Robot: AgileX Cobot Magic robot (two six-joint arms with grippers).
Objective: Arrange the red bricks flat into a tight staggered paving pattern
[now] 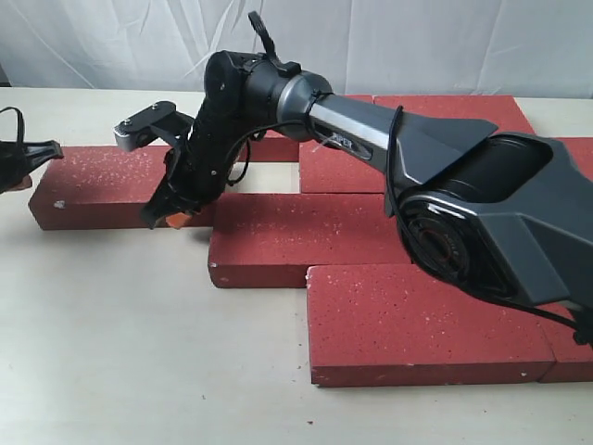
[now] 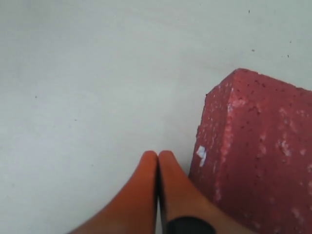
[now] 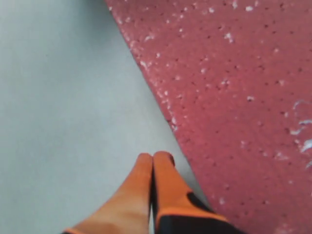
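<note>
Several red bricks lie flat on the pale table [image 1: 139, 343] in staggered rows. The left brick [image 1: 111, 181] lies apart from the row; the middle brick [image 1: 296, 236] and the front brick [image 1: 426, 320] step down to the right. My right gripper [image 1: 171, 219] reaches across and rests shut at the left brick's front edge, beside the middle brick's corner. In the right wrist view the shut gripper [image 3: 155, 157] touches the table beside a brick face [image 3: 234, 97]. My left gripper [image 1: 37, 158] is shut and empty [image 2: 157, 155] at the left brick's end corner [image 2: 258, 146].
More bricks lie at the back [image 1: 454, 111] and behind the right arm [image 1: 343, 169]. The right arm's big grey body [image 1: 482, 204] covers the right side of the bricks. A white cloth backdrop [image 1: 417, 37] hangs behind the table.
</note>
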